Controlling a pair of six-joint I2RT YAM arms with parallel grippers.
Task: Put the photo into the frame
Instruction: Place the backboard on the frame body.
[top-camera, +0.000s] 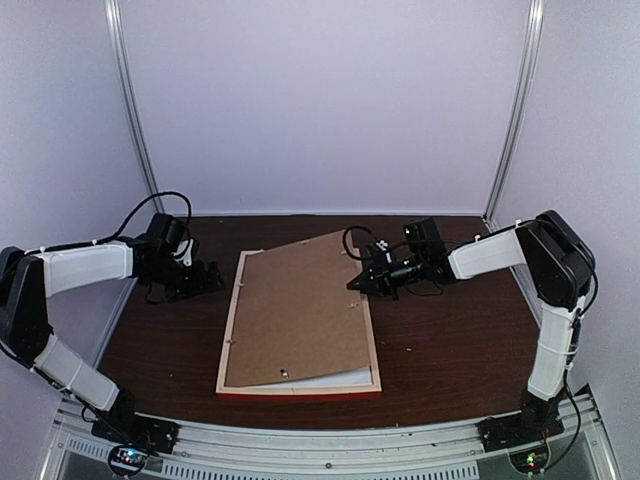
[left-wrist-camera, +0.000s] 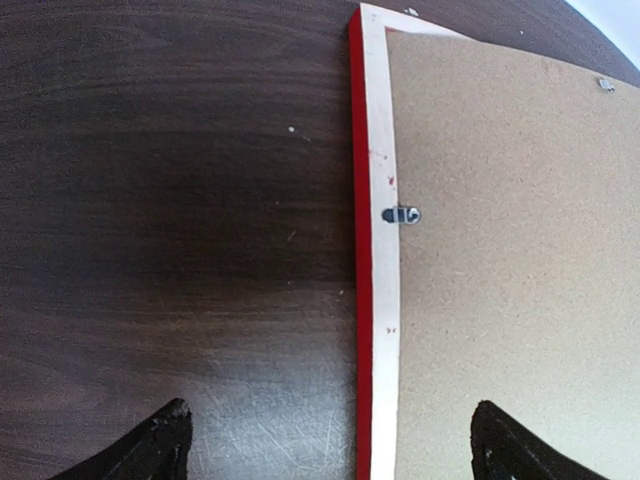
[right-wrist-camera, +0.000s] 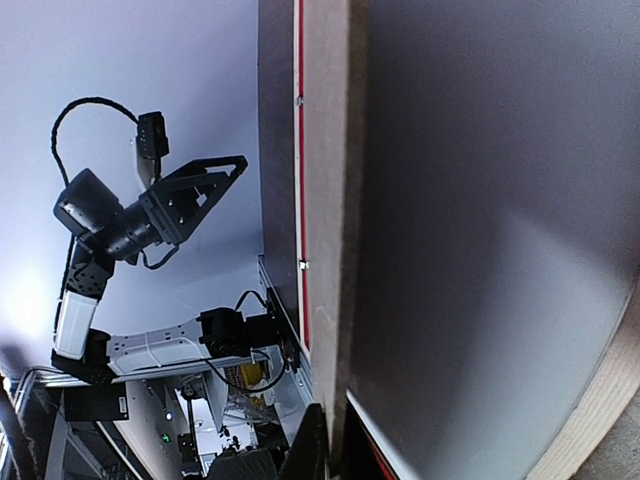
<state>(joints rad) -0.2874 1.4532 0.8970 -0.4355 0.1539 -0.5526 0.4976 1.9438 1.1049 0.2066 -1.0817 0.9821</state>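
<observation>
Top external view gives us the frame (top-camera: 231, 330) lying face down on the dark wooden table (top-camera: 450, 340), pale back up and a red strip showing along its near edge. Its long axis runs from the arm bases toward the far wall, leaning slightly right.

The frame sits just right of the left gripper (top-camera: 213, 278) and below-left of the right gripper (top-camera: 360, 282). The brown backing board (top-camera: 300, 310) lies skewed across it.

The right gripper is pinched tight on the board's right edge, holding that side up. A white sheet (top-camera: 338, 378) peeks out under the board's near-right corner; we cannot tell whether it is the photo.

The left gripper's jaws are spread wide, and its 2 fingertips (left-wrist-camera: 150, 445) hover just left of the frame's left rail. 1 metal clip (left-wrist-camera: 402, 215) sits ahead of them.
</observation>
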